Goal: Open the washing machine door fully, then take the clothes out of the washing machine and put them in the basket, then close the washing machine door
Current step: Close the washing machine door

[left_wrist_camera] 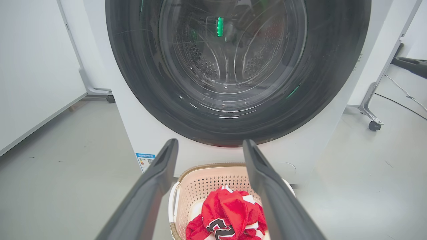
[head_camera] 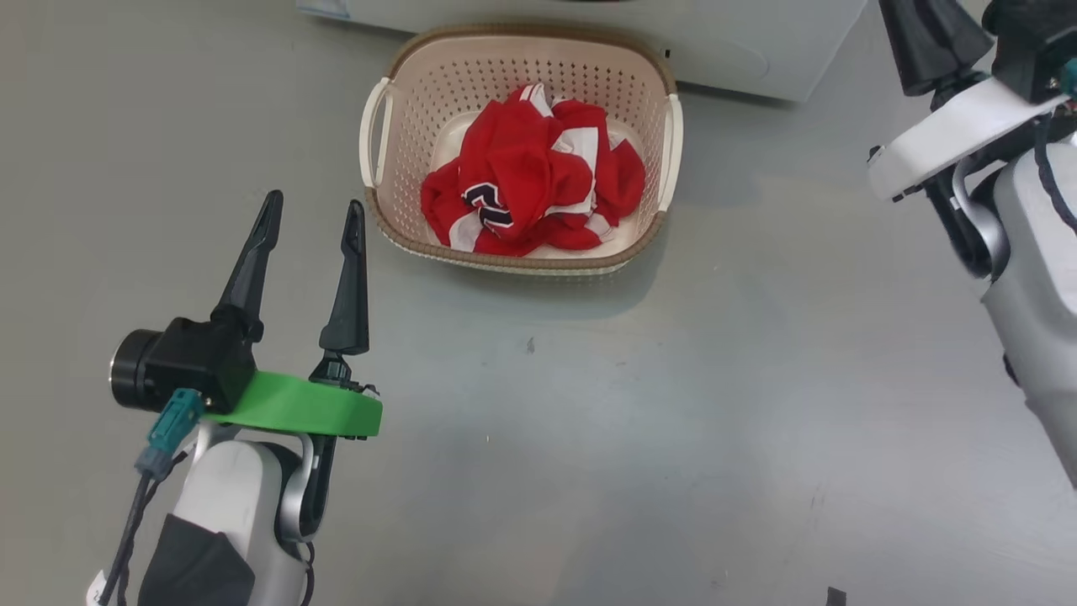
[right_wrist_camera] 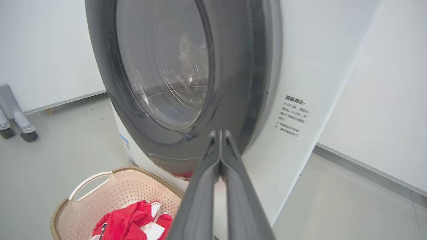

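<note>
Your left gripper (head_camera: 314,200) is spread and empty; your right gripper (right_wrist_camera: 219,133) is pinched together. The clothes (head_camera: 530,168) lie in the basket (head_camera: 522,76).

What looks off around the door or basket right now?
A red sliver shows at the bottom edge of the door in both wrist views. It may be the clothes in the basket mirrored in the glossy rim, or cloth caught there; I cannot tell. Nothing is spilled.
</note>
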You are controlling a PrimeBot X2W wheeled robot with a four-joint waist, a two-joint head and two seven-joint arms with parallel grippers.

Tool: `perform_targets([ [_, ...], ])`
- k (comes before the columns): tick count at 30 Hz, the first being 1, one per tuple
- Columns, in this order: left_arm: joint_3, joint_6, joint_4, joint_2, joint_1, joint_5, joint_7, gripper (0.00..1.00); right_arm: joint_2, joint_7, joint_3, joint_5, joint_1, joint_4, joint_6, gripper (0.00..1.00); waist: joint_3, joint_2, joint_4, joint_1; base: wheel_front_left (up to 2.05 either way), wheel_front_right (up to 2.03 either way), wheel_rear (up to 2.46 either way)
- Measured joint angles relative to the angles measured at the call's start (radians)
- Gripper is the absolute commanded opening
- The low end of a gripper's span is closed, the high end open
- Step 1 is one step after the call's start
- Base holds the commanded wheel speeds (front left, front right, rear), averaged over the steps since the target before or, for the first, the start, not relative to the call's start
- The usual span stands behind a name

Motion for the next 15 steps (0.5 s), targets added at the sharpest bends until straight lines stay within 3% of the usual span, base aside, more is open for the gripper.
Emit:
perform_targets([
  [7,0.028,-0.008,0.026,0.002,0.05,0.02,0.0,1.0,0.059,0.0,-0.044,0.05,0.123,-0.002,-0.032,0.0,-0.078,0.0,-0.048,0.0,0.0,0.0,0.0],
  [15,0.064,-0.018,0.048,0.018,0.121,0.031,0.0,1.0,0.099,0.0,-0.112,0.058,0.236,-0.09,-0.068,0.0,-0.181,0.0,-0.121,0.0,0.0,0.0,0.0],
])
